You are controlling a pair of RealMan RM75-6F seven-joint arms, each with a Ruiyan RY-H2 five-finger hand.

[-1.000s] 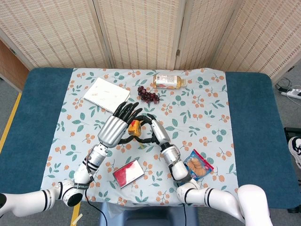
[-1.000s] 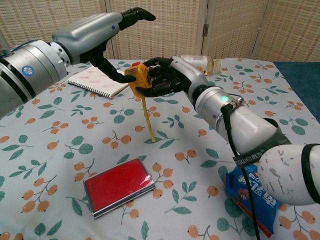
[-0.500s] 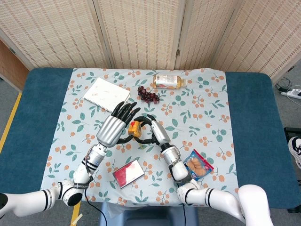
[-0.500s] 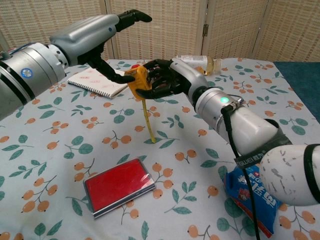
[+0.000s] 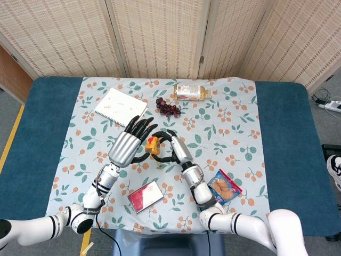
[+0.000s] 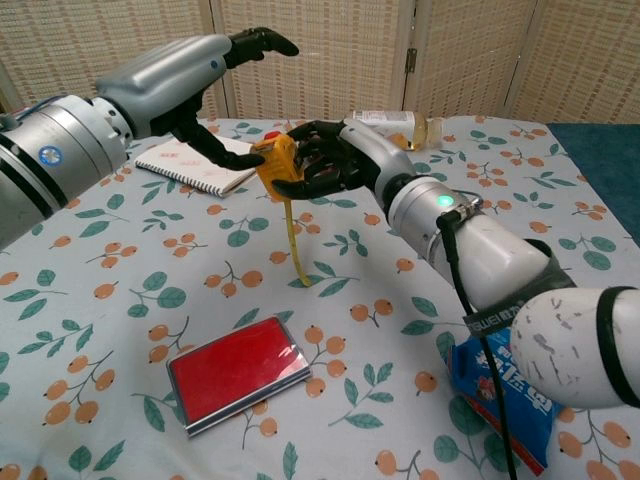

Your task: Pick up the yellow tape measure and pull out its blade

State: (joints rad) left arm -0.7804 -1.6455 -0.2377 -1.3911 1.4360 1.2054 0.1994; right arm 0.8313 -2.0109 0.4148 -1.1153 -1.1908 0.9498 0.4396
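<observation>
The blade (image 6: 292, 235) now bows a little as it hangs from the yellow tape measure (image 6: 276, 160); half a second ago it ran straight down at a slant. Its tip reaches down toward the flowered cloth on the tabletop (image 6: 120, 300), though I cannot tell if it touches. My left robot hand (image 5: 127, 145) has drifted slightly left and nearer across the last second, with the case staying in place. So the blade is already out by a fair length, and I judge the task to be in its last part: pull further or simply hold.

My right robot hand (image 6: 325, 160) grips the tape measure from the right side, dark fingers wrapped around the case, holding it raised above the middle of the tabletop. My left robot hand reaches in from the left; its thumb (image 6: 215, 150) touches the left side of the case, while the other fingers (image 6: 262, 40) stretch out high above it, closing on nothing. I would call that hand wide, only pressing with the thumb.

Near me lies a red box (image 6: 238, 372), and on the near right a blue snack bag (image 6: 500, 385).
</observation>
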